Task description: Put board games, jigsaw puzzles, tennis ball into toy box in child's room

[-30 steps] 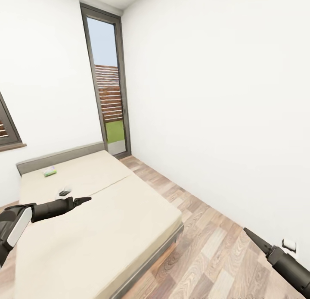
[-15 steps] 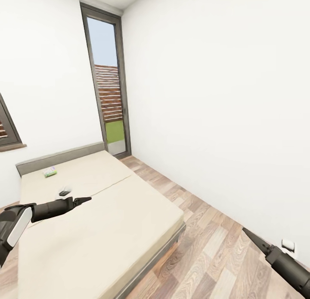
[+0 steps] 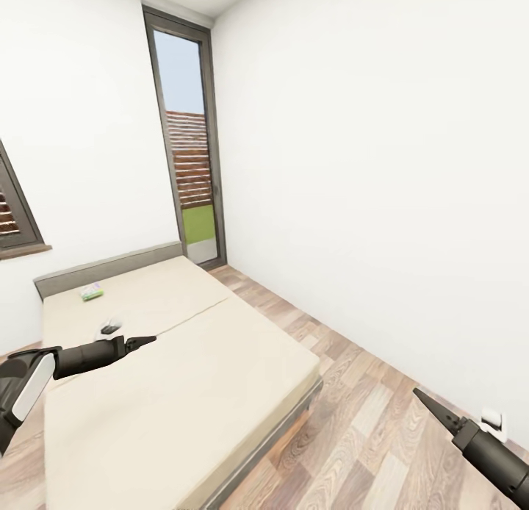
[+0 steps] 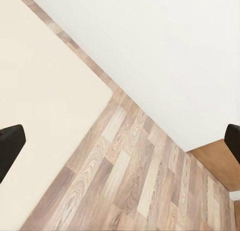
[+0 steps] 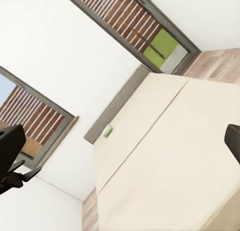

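The large low cream-beige bed with its grey side frame filled the lower left of the head view, standing on the wood-plank floor of the white-walled room. A small flat green board game box lay on the mattress near the grey headboard, well apart from both arms; in the right wrist view it showed as a green speck by the headboard. A small pale and dark part of the robot's own arm showed just beyond the left hand. The left hand hung over the mattress, fingers wide open. The right hand hung over the floor, likewise wide open and holding nothing. A tall narrow glazed door stood in the far corner.
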